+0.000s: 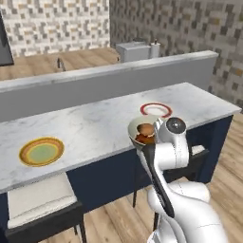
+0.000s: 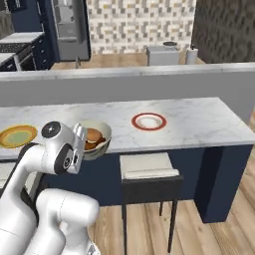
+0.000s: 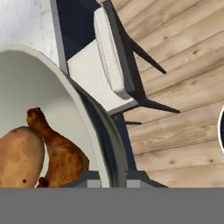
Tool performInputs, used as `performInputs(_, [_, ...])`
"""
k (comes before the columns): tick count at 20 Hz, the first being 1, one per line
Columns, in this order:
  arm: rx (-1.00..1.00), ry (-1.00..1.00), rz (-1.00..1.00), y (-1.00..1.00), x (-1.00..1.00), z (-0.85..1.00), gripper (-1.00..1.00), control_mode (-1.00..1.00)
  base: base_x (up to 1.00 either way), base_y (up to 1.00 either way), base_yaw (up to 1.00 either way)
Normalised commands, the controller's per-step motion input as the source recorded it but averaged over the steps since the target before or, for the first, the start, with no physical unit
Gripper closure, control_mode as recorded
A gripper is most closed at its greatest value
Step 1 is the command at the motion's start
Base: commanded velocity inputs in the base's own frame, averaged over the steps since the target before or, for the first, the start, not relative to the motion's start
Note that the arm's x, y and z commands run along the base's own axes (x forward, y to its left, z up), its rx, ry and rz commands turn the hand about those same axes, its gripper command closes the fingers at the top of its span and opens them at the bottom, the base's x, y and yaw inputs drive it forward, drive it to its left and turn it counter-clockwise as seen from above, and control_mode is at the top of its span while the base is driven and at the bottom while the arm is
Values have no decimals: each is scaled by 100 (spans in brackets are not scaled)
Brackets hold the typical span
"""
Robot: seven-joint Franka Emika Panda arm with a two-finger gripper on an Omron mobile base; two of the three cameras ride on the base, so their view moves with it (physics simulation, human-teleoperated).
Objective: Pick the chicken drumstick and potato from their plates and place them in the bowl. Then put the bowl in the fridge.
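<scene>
the bowl (image 3: 52, 113) holds the potato (image 3: 19, 157) and the chicken drumstick (image 3: 59, 151), touching each other. the gripper (image 3: 111, 177) is clenched on the bowl's rim, holding it past the counter (image 1: 95, 126) edge, above a stool (image 3: 109, 61) and wood floor. on the counter sit two bare plates — a yellow-rimmed plate (image 1: 42, 151) and a red-rimmed plate (image 2: 149, 121). the right base view shows the fridge (image 2: 69, 27) far behind.

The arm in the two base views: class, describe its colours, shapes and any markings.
The arm is glossy white, built of rounded, bulbous segments. Its joints carry dark grey round caps, and a dark band runs along one link. No cables or markings show. The hand ends in two small dark grey fingertips.
</scene>
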Motion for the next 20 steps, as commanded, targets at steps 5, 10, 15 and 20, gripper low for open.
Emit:
performInputs(5, [0,0,0,0,0,0,100,100,20,16,-81])
performInputs(10, [0,0,0,0,0,0,100,100,6,7,-90])
performInputs(15, [0,0,0,0,0,0,100,100,9,7,-87])
performInputs(20, [0,0,0,0,0,0,100,100,60,1,-38])
